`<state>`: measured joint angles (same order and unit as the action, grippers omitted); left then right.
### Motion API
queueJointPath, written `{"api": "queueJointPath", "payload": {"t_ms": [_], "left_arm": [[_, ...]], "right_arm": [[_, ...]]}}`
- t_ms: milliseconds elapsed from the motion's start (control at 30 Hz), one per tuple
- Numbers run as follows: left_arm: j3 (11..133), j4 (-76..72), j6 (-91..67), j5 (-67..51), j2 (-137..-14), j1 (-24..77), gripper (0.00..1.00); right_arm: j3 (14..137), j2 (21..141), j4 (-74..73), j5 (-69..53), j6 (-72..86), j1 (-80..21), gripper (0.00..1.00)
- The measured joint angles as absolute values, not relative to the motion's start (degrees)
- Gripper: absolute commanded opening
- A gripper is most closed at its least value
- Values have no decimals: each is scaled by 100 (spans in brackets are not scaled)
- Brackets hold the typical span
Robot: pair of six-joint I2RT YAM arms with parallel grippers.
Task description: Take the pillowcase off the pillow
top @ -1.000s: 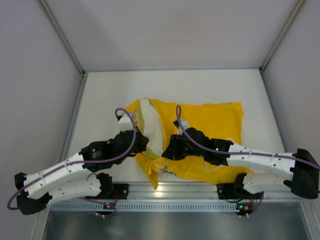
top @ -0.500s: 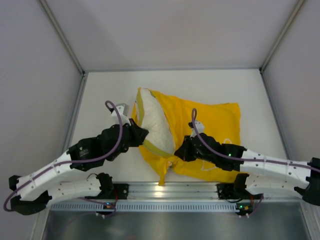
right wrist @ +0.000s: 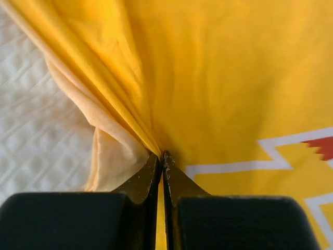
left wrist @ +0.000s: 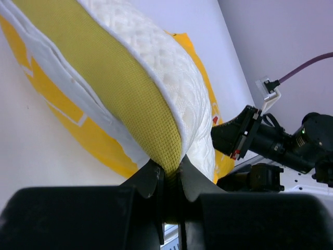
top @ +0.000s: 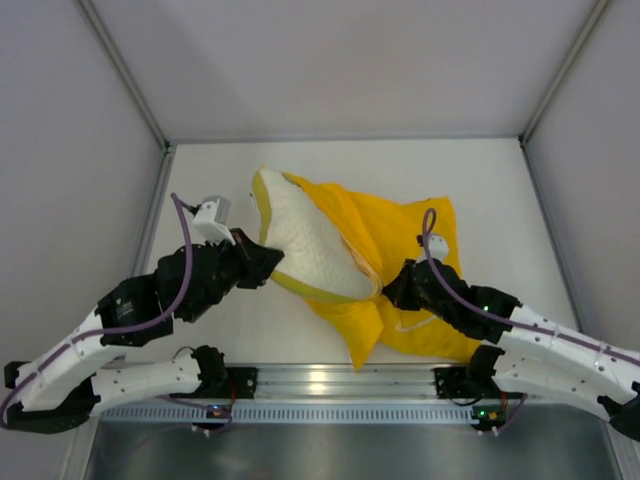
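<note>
Left gripper (left wrist: 167, 172) pinched shut on the pillow's (top: 310, 245) left edge, right gripper (right wrist: 162, 159) clamped on bunched pillowcase (top: 400, 235), pillow largely bare, its right end still inside the yellow cloth.

From above, the pillow's (top: 305, 240) end toward the right edge of the worktop (top: 470, 170) is hidden inside the pillowcase (top: 410, 235), so how far in it reaches cannot be told. The left gripper's (top: 266, 262) tips are in view at the pillow's rim. The right gripper's (top: 386, 291) tips are buried in yellow folds. In the left wrist view the pillow runs off the top and left edges. In the right wrist view the pillowcase fills most of the frame, and its print (right wrist: 312, 148) is cut off at the right.
</note>
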<state>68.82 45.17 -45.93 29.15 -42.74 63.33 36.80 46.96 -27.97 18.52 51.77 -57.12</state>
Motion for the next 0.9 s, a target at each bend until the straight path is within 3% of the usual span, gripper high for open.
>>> {"api": "queueJointPath", "payload": {"t_ms": [233,333,467,567,900], "left_arm": [[6877,4757,-4657,2849,-3907,6346,0],[6866,4823,-4672,2834,-3756,6348,0],[6759,4825,-4678,2829,-3618,6348,0],[6608,4810,-4681,2786,-3594,6348,0],[5137,4665,-5249,2532,-2952,6335,0]], "right_arm": [[3564,4239,-2980,1459,4912,-4818,2],[3568,4278,-2954,1170,4849,-4812,17],[3581,4362,-3000,956,4659,-4790,53],[3662,4469,-3192,882,4429,-4729,98],[4917,5422,-3433,287,3778,-4668,100]]}}
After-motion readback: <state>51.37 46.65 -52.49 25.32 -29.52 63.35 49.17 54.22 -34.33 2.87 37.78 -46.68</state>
